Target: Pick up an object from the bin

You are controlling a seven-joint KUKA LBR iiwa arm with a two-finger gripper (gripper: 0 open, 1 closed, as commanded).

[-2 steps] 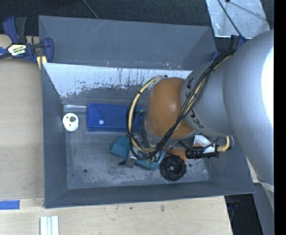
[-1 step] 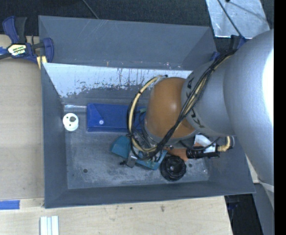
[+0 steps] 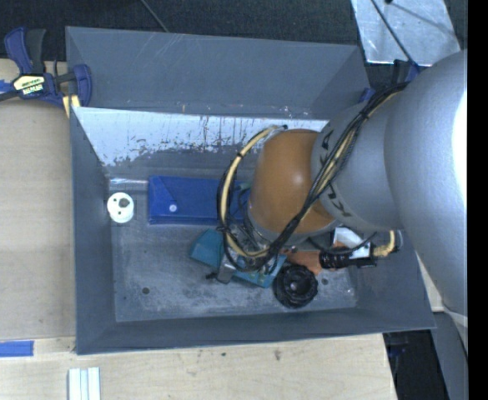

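My gripper (image 3: 233, 265) is low in the middle of the bin, mostly hidden under the arm's wrist. It sits right on a teal, angular thing (image 3: 205, 247) that lies on the bin floor and sticks out to its left. A black round disc-like thing (image 3: 296, 287) lies just to the right of the gripper near the front wall. A flat blue rectangular box (image 3: 184, 200) lies behind the teal thing, toward the back.
A small white round cap-like thing (image 3: 120, 207) lies at the left, beside the blue box. An orange-red thing (image 3: 304, 259) and a white thing (image 3: 349, 240) lie at the right, partly under the arm. The arm covers the bin's right half.
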